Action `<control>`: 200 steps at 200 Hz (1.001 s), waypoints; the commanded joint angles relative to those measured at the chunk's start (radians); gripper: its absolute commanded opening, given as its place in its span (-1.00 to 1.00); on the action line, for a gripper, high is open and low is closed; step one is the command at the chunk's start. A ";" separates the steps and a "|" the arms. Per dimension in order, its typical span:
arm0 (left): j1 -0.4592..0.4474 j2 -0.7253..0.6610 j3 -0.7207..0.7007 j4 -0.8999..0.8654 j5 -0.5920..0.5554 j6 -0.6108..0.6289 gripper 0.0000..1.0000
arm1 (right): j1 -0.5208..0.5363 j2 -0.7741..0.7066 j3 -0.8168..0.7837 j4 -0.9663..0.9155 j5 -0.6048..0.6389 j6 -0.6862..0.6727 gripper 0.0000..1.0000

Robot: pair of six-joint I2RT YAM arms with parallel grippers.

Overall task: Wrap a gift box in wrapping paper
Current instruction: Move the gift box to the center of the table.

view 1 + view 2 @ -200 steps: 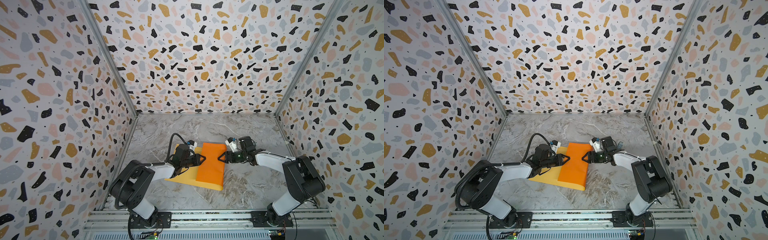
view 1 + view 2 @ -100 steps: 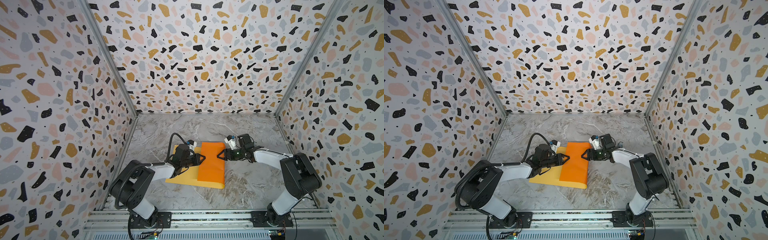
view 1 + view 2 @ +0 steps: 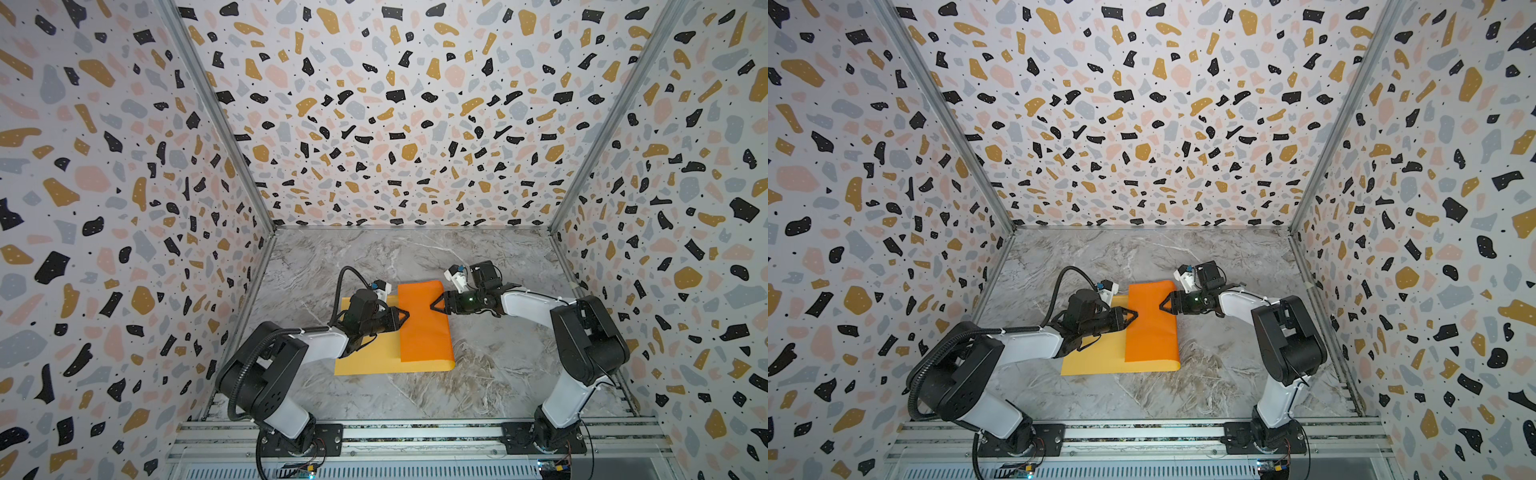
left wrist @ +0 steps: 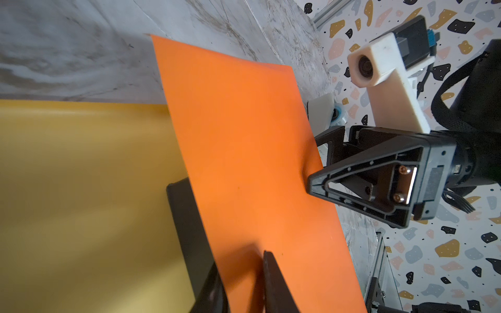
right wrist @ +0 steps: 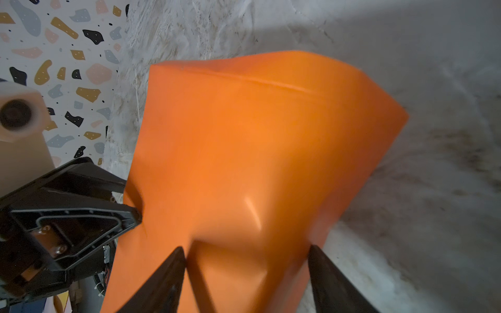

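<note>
Now pinches the paper (image 3: 424, 328) by the free edge of its orange flap in the left gripper (image 3: 404, 316), tips pressed close. Straddles the flap's folded side with the right gripper (image 3: 434, 306), tips spread wide, one denting the orange. Lies yellow side up on the marble table (image 3: 498, 374). Hides most of the box (image 4: 187, 230) beneath the flap: only a dark corner showing on the yellow.

A grey, marble-patterned tabletop (image 3: 490, 399) carries a large rectangular sheet of wrapping paper (image 3: 424, 332), seen in both top views. The sheet lies about midway between the left and right edges, nearer the front edge than the back. Its mustard-yellow face is up and its right part is folded back over, humped and showing bright orange.
</note>
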 commanded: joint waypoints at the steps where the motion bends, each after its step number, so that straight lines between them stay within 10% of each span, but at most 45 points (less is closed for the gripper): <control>1: -0.011 0.043 -0.047 -0.147 -0.027 0.032 -0.60 | 0.004 -0.023 0.034 -0.037 -0.022 -0.036 0.45; 71: -0.010 0.041 -0.047 -0.162 -0.047 0.048 -0.61 | -0.033 -0.157 -0.024 -0.086 0.022 -0.041 0.78; 200: -0.009 0.037 -0.041 -0.169 -0.045 0.050 -0.62 | -0.013 -0.104 -0.083 -0.056 0.020 -0.042 0.73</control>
